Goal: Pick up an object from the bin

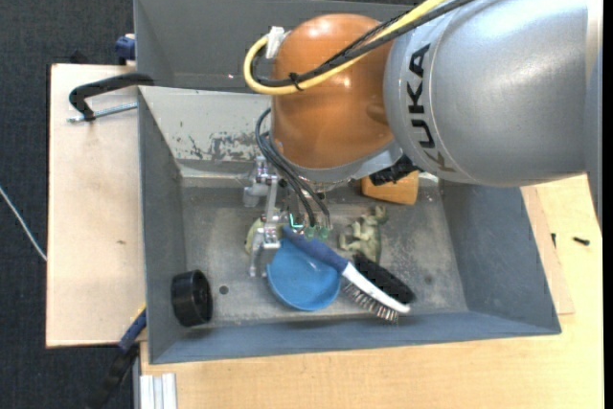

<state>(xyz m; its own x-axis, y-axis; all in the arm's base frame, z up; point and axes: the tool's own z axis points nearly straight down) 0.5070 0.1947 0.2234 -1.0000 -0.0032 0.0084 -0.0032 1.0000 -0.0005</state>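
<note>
Blue round dish [302, 287] lay at the front middle of the grey bin [158, 235] when your arm [498, 81] reached in from the right. At far left, a black ribbed cap [190, 297] stood by itself in the front corner, well apart from everything else. Next came your gripper [263, 249], lowered to the bin floor just beside the dish's left rim; whether the tool was open or closed could not be told, and nothing could be seen held in it. The dish itself rested flat on the floor. A brush [380, 284] with a blue handle, a black back and pale bristles lay slantwise across the dish's right side, its head pointing toward the front right. Just behind the brush sat a small pale greenish lump [367, 233], too indistinct to name. Farther back and right, an orange block [395, 191] showed partly from under the arm. Your orange wrist cover [326, 91], looped by a yellow cable [287, 53], hung over the rear middle of the bin.
</note>
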